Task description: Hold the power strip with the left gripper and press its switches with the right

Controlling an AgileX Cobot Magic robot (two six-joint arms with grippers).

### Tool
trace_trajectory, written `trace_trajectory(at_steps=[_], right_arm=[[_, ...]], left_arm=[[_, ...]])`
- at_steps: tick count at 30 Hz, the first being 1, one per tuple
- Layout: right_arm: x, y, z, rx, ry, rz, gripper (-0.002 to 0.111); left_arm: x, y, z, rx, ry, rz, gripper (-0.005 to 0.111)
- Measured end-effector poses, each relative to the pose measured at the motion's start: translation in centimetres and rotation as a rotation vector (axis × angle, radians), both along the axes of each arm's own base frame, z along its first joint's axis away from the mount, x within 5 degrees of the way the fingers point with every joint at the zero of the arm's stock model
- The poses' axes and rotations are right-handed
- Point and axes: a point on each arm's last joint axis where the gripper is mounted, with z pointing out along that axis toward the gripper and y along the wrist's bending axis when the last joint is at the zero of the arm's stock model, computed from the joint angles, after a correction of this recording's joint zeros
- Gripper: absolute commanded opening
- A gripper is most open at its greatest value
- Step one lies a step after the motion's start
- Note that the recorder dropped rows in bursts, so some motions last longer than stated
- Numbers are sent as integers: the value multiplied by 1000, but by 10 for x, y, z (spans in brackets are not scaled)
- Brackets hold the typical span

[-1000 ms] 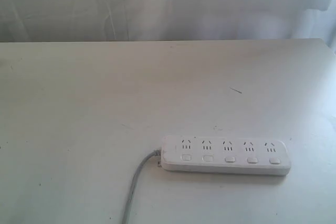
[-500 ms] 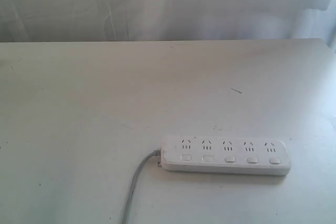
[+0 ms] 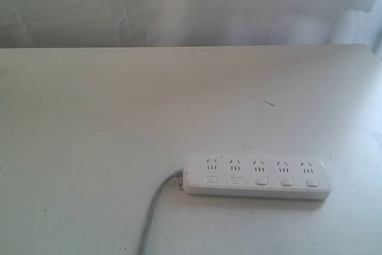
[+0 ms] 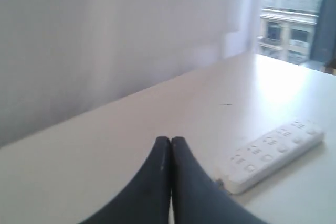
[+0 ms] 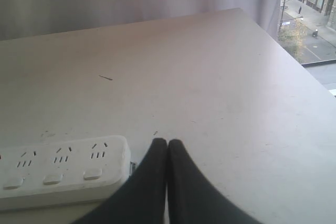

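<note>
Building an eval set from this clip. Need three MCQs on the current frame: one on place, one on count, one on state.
1. In the exterior view, at which end of the power strip does the grey cord come out?
A. left end
B. right end
C. far long edge

2. How many switches does the power strip have?
A. three
B. five
C. six

3. How do the jaws of the left gripper stand?
A. wide open
B. shut on the cord
C. shut, holding nothing

Answers:
1 A: the cord leaves the left end and curves toward the near edge.
2 B: five switches sit in one row along the power strip.
3 C: in the left wrist view the jaws meet with nothing between them, and the power strip lies apart from them.
</note>
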Motion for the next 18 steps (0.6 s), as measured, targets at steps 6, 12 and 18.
trace_trajectory(at_steps=[6, 12, 18], right_arm=[[0, 0, 0, 0, 0, 0, 0], [0, 0, 0, 0, 0, 0, 0], [0, 0, 0, 0, 0, 0, 0]], left_arm=[[-16, -15, 16, 50, -107, -189, 0], [-17, -16, 18, -40, -68, -195, 0], [-17, -16, 18, -92, -39, -198, 0]])
